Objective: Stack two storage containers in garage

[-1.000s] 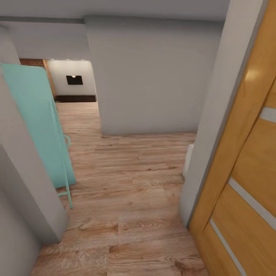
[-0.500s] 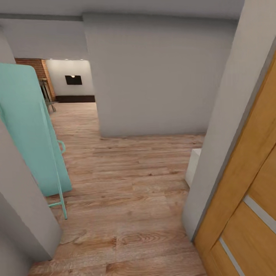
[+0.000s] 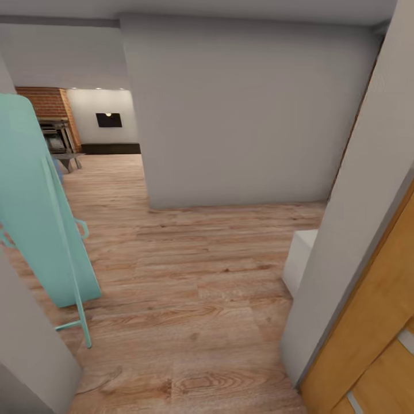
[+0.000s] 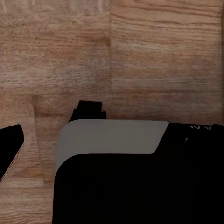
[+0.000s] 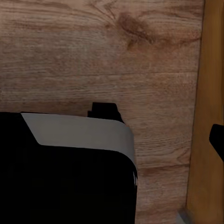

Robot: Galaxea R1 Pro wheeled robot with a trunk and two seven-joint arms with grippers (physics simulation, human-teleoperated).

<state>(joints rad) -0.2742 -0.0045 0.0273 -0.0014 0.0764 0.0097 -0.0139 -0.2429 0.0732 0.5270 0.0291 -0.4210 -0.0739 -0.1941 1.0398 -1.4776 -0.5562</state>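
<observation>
You are looking along a wood-plank floor (image 3: pixel 190 276) past the grey wall (image 3: pixel 241 115), with the living room's brick fireplace (image 3: pixel 46 109) beyond its left edge, so you are likely heading there for the storage containers, which I am not spotting. Nearer than that wall, a teal panel (image 3: pixel 34 201) is leaning left and an orange door (image 3: pixel 374 322) is standing right. Both wrist cameras are facing planks over dark housings, so I cannot tell how either gripper is set.

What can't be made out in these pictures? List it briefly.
- Head view: the room past the red-brick fireplace is cut off by the tall turquoise panel and the grey wall.
- Head view: the white box is half hidden behind the grey doorway wall.
- Both wrist views: dark robot housing covers the fingers, so whether either gripper is open or shut cannot be told.
</observation>
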